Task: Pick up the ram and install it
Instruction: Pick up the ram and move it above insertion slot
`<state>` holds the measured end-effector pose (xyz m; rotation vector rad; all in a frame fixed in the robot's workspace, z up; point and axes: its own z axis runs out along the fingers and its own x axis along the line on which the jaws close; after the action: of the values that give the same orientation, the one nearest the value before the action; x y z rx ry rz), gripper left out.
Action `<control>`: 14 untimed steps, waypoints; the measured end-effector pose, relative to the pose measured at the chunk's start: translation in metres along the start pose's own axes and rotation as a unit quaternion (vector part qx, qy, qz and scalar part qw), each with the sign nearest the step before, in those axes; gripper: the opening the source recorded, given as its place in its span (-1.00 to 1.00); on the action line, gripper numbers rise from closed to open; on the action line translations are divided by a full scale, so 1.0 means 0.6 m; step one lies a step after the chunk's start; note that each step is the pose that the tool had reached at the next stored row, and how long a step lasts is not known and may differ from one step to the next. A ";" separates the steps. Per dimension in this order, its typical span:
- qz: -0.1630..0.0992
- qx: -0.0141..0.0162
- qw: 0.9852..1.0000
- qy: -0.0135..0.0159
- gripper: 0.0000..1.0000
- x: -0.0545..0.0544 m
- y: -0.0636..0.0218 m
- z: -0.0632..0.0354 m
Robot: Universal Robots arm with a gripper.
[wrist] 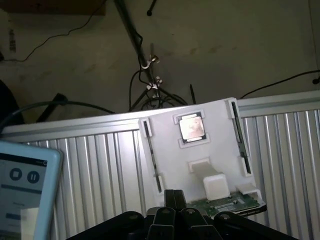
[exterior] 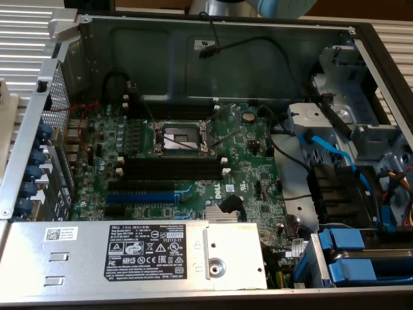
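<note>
The gripper (wrist: pixel 174 201), partly cut off, has its black fingers pressed together high above the table, short of the green ram (wrist: pixel 232 204) and the white tray; they are touching neither.

The motherboard (exterior: pixel 193 161) is showing deep green, speckled with black chips and small silver parts. The memory slots (exterior: pixel 174 169) are showing black with white end clips, and another slot (exterior: pixel 142 197) is showing bright blue. The power supply (exterior: pixel 155 248) is showing bare silver under a black label with white print. Blue cables (exterior: pixel 329 147) are standing out against the dull grey case (exterior: pixel 258 51). In the wrist view, the ram (wrist: pixel 232 204) is showing green against a plain white tray (wrist: pixel 220 145). The pincer (wrist: pixel 174 200) is showing black, and the bench (wrist: pixel 90 175) is showing pale grey with vertical ribbing.
</note>
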<state>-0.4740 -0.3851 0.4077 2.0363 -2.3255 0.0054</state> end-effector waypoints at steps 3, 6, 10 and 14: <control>0.000 0.000 1.000 0.000 -0.79 0.000 0.000 0.000; -0.003 0.000 1.000 0.000 -0.79 0.000 0.000 0.000; -0.020 0.001 1.000 0.001 -0.79 0.000 0.000 0.000; -0.038 0.002 0.999 0.001 -0.79 0.000 0.001 0.000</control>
<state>-0.4746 -0.3851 0.4077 2.1227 -2.2471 0.0083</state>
